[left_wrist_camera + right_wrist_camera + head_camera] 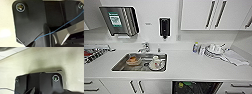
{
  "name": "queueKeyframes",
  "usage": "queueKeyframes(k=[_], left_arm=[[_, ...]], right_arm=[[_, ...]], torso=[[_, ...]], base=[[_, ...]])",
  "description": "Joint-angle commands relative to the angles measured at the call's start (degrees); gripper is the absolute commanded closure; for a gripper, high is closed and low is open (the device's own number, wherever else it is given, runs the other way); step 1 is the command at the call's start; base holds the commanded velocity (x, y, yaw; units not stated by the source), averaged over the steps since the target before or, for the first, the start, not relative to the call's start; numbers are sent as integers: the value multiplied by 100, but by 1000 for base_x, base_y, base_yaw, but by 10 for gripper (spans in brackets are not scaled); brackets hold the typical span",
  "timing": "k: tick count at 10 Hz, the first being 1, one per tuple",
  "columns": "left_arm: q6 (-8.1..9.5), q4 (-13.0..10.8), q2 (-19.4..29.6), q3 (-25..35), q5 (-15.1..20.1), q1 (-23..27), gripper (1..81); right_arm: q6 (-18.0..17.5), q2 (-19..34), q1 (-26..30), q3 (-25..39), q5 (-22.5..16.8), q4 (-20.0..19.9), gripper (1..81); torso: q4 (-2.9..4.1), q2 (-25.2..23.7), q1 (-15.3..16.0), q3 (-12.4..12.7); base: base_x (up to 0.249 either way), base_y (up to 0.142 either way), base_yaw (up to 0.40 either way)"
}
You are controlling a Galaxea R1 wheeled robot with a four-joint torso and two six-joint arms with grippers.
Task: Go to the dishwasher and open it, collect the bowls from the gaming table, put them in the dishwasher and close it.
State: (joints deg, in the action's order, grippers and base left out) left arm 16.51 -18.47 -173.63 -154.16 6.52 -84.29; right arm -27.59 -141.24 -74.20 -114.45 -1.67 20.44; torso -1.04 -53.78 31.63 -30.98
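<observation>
- The dishwasher (196, 87) stands open under the white counter (189, 66), at about five o'clock from the sink (140, 62).
- Something lime green (181, 85) sits inside it.
- Whether the grippers are apart or together, I cannot tell.

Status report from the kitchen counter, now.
Grippers: state unreadable. Dishwasher open under the counter, dark inside. Sink holds dishes.

Bright even light, soft blur, bowed edges, dim wrist views
</observation>
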Motion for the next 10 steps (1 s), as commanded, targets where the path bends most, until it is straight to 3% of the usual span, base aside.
queueKeyframes(k=[1,5,6,8,10], left_arm=[[-25,1,12,18,394,170,10],[-16,1,56,18,394,153,10],[-25,1,56,18,402,162,10],[-25,-8,56,18,438,171,10],[-42,-8,74,18,473,171,10]], right_arm=[[-335,348,884,354,-264,-576,10],[-660,462,1447,398,-237,-1437,10],[-678,471,1508,389,-228,-1481,10],[-721,541,1745,414,-193,-1718,10],[-827,814,2070,855,-18,-1886,10]], torso=[[0,-547,354,0],[0,-1384,879,0],[0,-1023,641,0],[0,-1294,811,0],[0,-1357,853,0]], base=[[0,0,0],[0,0,0],[0,0,0],[0,0,0],[0,0,0]])
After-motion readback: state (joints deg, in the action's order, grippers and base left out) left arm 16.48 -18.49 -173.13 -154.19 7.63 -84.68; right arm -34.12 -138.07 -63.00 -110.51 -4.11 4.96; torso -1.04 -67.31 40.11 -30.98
